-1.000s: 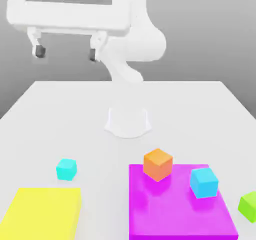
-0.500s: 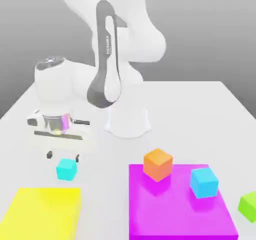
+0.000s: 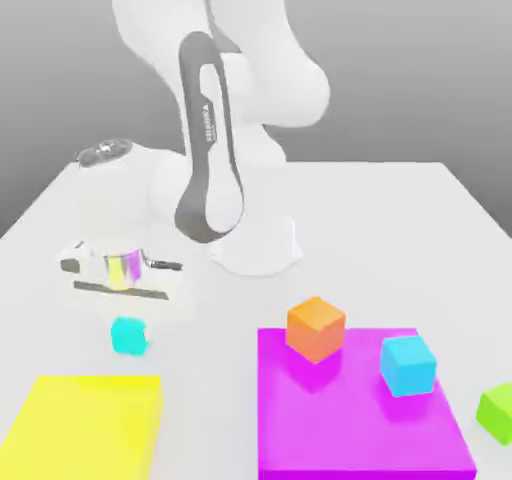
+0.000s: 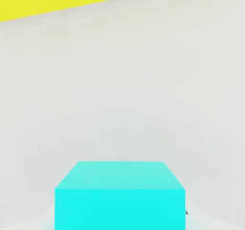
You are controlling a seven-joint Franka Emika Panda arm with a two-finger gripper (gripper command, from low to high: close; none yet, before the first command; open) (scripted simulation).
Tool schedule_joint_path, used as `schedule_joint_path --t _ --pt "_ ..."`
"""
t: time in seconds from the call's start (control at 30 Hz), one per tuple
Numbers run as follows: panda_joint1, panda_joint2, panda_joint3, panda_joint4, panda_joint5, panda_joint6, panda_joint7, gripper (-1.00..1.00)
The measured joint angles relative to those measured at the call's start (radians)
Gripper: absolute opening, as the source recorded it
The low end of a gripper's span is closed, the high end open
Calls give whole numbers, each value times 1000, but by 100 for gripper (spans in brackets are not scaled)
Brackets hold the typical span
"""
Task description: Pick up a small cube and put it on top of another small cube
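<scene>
Gripper (image 3: pixel 130 334): clenched on the cyan cube (image 3: pixel 128 338)
Cyan cube: between seven and eight o'clock, exterior view
Lift: straight up, grip steady, cube level
Travel: above the orange cube (image 3: pixel 316 330), at five o'clock
Target cube: cannot tell which
</scene>
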Motion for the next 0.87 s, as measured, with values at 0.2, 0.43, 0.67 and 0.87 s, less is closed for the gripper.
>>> schedule_joint_path --t 0.2,0.43,0.67,0.87 --pt "83 -148 66 35 -126 -182 162 -100" --pt "365 -190 243 230 -99 -416 357 -100" --pt "558 -171 414 376 -91 -543 524 -100" --pt "566 -79 412 364 -135 -443 564 100"
